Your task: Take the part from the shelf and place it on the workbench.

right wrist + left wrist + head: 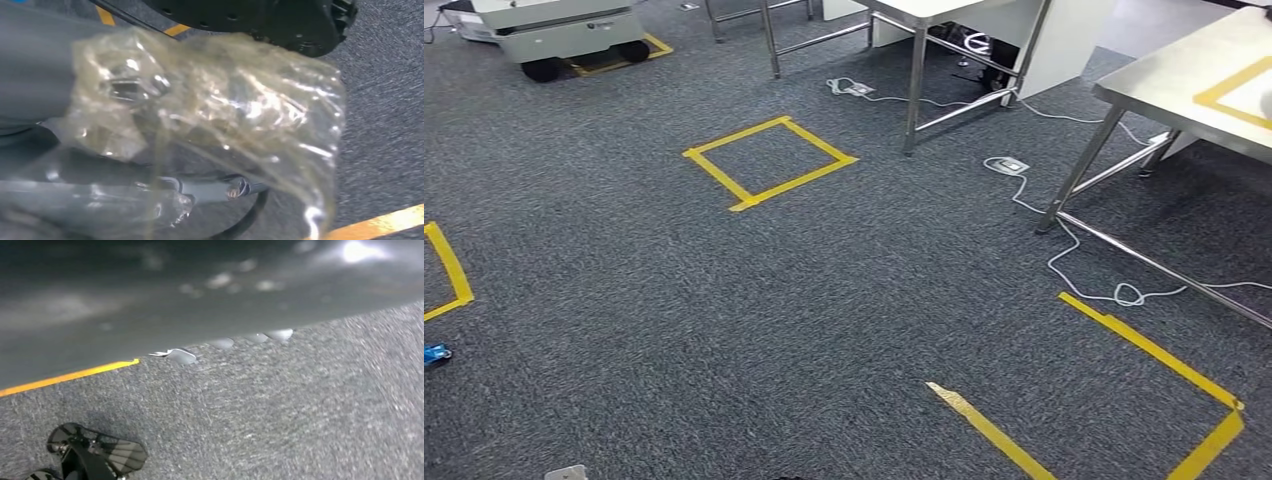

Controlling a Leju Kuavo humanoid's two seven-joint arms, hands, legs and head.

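Right hand grips the part in its clear plastic bag, hanging low over grey carpet. Left hand's state: cannot tell. Workbench stands ahead to the right, edge near a yellow tape outline; open carpet between, white cable trailing by its legs

Crinkly glossy clear plastic bag; rough matt grey carpet; brushed metal table; shiny yellow tape.
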